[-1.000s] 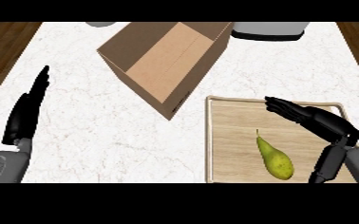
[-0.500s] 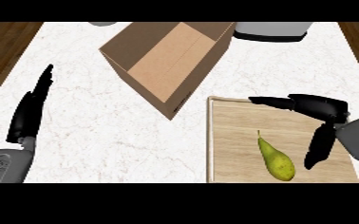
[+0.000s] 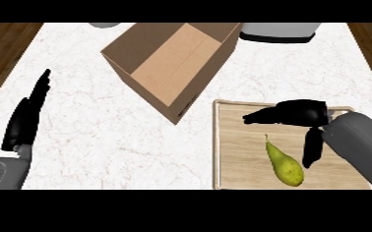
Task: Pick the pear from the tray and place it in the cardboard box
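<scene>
Over the far half of the tray (image 3: 236, 152), the right hand (image 3: 301, 112) has edged a little further left during the last second and now hovers spread wide, fingers reaching left and thumb pointing toward the near edge, holding nothing. The pear (image 3: 285, 166) has not moved: it lies alone on the tray's near half, stem toward the hand, just beside the thumb but apparently untouched, so the grasp is probably next. The cardboard box (image 3: 167, 64), open and tilted at the counter's far middle, shows only bare board inside. The left hand (image 3: 27, 115) rests flat-fingered by the left edge.
</scene>
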You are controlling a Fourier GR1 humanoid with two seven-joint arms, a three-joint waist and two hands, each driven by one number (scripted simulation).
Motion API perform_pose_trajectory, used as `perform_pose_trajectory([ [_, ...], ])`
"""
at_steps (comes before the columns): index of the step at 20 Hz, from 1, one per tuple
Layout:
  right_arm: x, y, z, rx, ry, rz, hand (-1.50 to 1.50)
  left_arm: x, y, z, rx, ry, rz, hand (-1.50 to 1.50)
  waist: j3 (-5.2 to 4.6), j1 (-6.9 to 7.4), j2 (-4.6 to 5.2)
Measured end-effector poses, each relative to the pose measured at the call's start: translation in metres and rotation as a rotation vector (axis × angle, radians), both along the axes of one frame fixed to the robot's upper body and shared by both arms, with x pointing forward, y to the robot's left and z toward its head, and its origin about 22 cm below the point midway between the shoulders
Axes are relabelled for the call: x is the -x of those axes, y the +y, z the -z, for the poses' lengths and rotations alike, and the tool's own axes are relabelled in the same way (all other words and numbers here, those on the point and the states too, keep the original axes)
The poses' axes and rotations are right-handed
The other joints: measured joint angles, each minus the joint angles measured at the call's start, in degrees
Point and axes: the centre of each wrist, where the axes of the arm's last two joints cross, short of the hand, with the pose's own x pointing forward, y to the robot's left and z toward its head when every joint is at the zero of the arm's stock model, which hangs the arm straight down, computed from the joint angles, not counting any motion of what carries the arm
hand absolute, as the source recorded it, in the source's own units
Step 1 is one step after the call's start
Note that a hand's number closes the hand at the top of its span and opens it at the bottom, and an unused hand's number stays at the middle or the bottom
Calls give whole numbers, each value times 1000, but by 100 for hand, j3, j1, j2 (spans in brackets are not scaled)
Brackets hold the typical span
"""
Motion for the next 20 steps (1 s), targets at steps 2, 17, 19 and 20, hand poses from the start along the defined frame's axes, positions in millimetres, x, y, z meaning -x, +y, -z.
perform_pose_trajectory([
  [2, -4, 0, 4, 31, -15, -29, -150, 2, 2, 1, -1, 1, -8, 0, -2, -38, -8],
  [17, -16, 14, 30, 40, -40, -138, -150, 9, 7, 7, -4, 7, -30, 0, -49, -226, -96],
  [19, -16, 16, 30, 36, -35, -147, -150, 13, 7, 13, -2, 5, -34, 0, -52, -232, -93],
  [20, -16, 14, 27, 30, -32, -155, -150, 12, 9, 11, -3, 4, -38, 0, -44, -242, -89],
])
